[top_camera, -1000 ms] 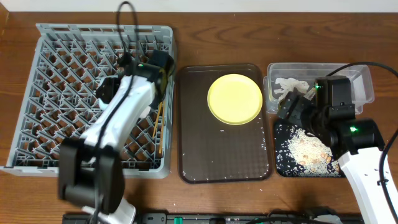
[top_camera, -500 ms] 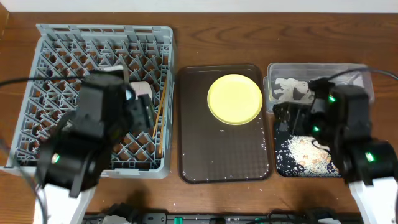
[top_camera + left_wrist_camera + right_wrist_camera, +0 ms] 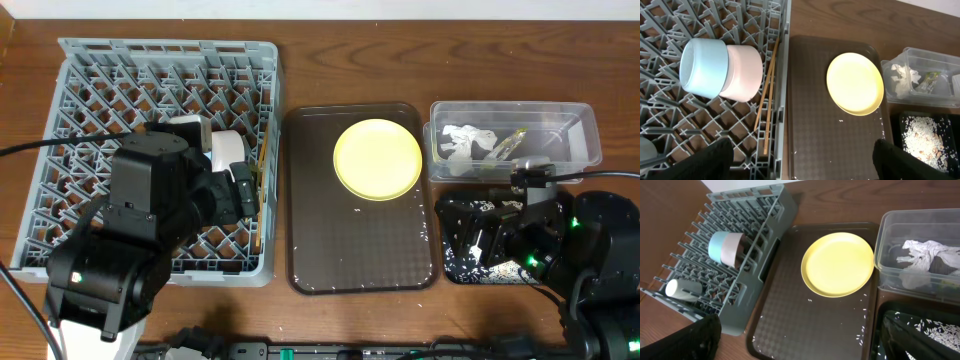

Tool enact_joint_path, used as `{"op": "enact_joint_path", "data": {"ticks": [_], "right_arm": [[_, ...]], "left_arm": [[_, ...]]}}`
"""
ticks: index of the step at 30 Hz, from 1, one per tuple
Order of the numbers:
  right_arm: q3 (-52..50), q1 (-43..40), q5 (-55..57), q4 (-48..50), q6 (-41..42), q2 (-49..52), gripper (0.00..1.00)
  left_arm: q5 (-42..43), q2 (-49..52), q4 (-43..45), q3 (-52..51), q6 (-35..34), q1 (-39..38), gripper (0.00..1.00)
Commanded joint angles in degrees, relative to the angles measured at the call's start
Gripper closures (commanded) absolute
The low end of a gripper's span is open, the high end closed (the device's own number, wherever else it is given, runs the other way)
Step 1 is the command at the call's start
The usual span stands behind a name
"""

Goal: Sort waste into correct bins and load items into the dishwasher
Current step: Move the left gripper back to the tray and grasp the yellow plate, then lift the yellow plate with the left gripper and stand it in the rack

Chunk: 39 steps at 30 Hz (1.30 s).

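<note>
The grey dish rack (image 3: 100, 70) holds a light-blue bowl (image 3: 702, 67) nested against a white bowl (image 3: 742, 73), two chopsticks (image 3: 767, 100) by its right wall, and a small white cup (image 3: 682, 289). The yellow plate (image 3: 377, 159) lies on the brown serving tray (image 3: 360, 250). The clear tub (image 3: 580, 120) holds crumpled white paper (image 3: 462, 140) and the green-and-yellow wrapper (image 3: 510, 143). The black tray (image 3: 450, 265) holds rice crumbs (image 3: 925, 145). My left gripper (image 3: 800, 165) is open and empty above the rack's right edge. My right gripper (image 3: 800, 345) is open and empty above the black tray.
A few loose rice grains (image 3: 862, 339) lie on the brown tray near its right side. My left arm (image 3: 130, 240) covers the rack's front half. My right arm (image 3: 580, 250) covers most of the black tray. Bare wooden table (image 3: 330, 60) shows behind the tray.
Both arms have pulled back toward the table's front. The left gripper left the rack's bowls; the right gripper moved away from the clear tub to above the black tray.
</note>
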Motion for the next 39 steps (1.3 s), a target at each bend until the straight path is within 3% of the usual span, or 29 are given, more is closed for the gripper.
{"op": "enact_joint_path", "data": {"ticks": [1,16,21,28,35,39], "right_arm": [[0.35,-0.81,-0.81,-0.35,0.15,0.57,0.01],[0.33,-0.83,6.69,-1.9,2.25,16.06,0.01],[0.33,-0.87,7.76,-1.57,6.14,19.43,0.01],[0.33,-0.87,7.74,-1.18,6.14,19.56,0.01],[0.33,-0.87,7.74,-1.25,6.14,19.56,0.01],[0.33,-0.87,7.74,-1.55,6.14,19.56,0.01]], "left_arm": [[0.76,0.24,-0.28,0.87,-0.48,0.13,0.1],[1.29,0.22,-0.24,0.87,-0.55,0.13,0.04],[10.91,2.43,6.51,-0.31,-2.99,-0.2,0.04],[11.04,20.72,9.6,-2.32,-1.79,-7.3,0.24],[10.36,39.28,20.85,-2.32,-2.25,-10.34,0.27],[10.27,47.56,26.91,-2.32,-2.25,-10.29,0.36]]}}
